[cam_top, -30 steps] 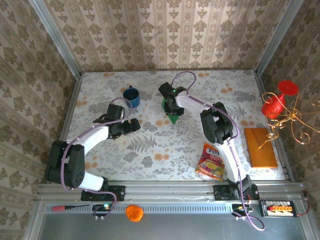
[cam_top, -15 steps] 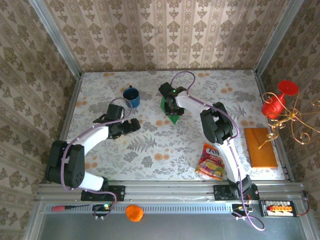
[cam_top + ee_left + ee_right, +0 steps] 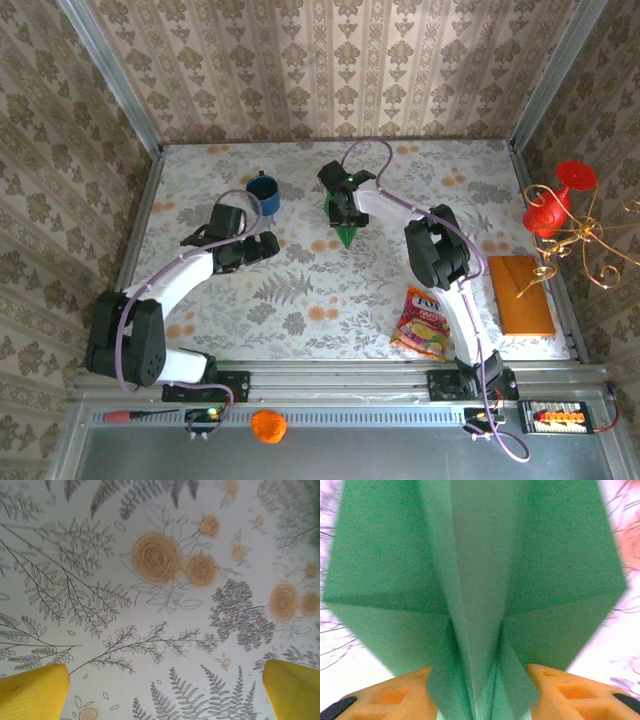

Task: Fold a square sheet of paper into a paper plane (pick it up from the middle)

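Observation:
The square sheet of paper is folded into a bright-green paper plane, which lies on the floral table behind the middle with its point towards the arms. My right gripper stands over its back end. In the right wrist view the plane fills most of the picture. The right gripper is open, with its orange fingers on either side of the central ridge and a gap to it. My left gripper hovers open over bare tablecloth to the left, holding nothing; its yellow fingertips are wide apart.
A blue mug stands behind the left gripper. A snack packet lies by the right arm's base, with an orange-brown board at the right edge. A red and gold ornament hangs over the right wall. Patterned walls enclose the table.
The right gripper's jaws have spread wider around the plane's ridge. The left arm has shifted slightly; its gripper stays open.

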{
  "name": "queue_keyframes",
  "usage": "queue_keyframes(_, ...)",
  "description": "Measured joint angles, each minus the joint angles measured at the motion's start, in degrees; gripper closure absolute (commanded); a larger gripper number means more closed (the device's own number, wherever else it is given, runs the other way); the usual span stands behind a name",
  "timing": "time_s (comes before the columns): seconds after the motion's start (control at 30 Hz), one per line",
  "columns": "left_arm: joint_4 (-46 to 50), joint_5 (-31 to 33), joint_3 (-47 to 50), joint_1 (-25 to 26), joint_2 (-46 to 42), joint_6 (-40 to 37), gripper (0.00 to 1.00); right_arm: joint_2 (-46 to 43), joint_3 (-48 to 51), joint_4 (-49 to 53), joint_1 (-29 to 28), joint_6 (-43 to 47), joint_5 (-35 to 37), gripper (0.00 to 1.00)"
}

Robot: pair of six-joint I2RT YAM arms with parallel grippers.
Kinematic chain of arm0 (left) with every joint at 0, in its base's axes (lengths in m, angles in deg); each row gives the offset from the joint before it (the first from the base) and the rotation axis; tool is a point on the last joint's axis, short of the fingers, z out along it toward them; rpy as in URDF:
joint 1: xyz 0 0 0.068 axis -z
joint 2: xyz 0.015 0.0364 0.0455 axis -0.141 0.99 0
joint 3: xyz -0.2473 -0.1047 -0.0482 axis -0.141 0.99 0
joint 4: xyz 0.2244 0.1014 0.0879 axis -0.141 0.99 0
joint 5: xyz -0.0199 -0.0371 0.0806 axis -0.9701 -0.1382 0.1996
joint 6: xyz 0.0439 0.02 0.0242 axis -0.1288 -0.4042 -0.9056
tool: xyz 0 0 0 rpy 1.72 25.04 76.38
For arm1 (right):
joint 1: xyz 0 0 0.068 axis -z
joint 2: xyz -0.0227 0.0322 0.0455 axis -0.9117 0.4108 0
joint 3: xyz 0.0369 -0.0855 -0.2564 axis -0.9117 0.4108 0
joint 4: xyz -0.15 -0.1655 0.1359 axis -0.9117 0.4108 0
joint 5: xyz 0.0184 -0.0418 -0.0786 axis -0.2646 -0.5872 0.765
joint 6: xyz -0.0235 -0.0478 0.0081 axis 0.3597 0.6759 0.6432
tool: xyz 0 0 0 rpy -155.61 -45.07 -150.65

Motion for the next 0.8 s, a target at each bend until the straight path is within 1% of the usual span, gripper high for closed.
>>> queue_keyframes(0.17, 1.7, 1.5, -1.7, -1.0, -3.6, -1.3, 0.0, -8.4, 3.2, -1.5, 0.1, 0.3, -0.6, 0.44)
queue_keyframes(0.27, 2.7, 3.0, -2.6, -2.3, -5.3, -2.4, 0.0, -15.0, 8.1, -4.3, 0.3, 0.6, -1.0, 0.35)
queue_keyframes(0.37, 3.4, 5.3, -2.8, -4.1, -7.6, -3.9, 0.0, -22.8, 16.0, -8.7, 0.7, 1.2, -0.2, 0.24)
queue_keyframes(0.5, 1.3, 10.8, -1.1, -7.5, -11.4, -5.9, 0.0, -33.5, 30.0, -17.3, 1.1, 3.3, 4.7, 0.01)
queue_keyframes(0.63, -4.2, 18.0, 4.7, -11.1, -16.2, -7.9, 0.0, -41.7, 43.8, -26.5, 1.2, 7.1, 12.8, 0.0)
queue_keyframes(0.73, -7.9, 22.5, 8.8, -13.7, -18.5, -8.6, 0.0, -45.4, 52.5, -33.7, 1.2, 10.5, 19.9, 0.0)
queue_keyframes(0.8, -11.1, 24.9, 10.8, -15.3, -18.9, -9.4, 0.0, -46.4, 56.7, -38.0, 1.4, 12.7, 24.1, 0.0)
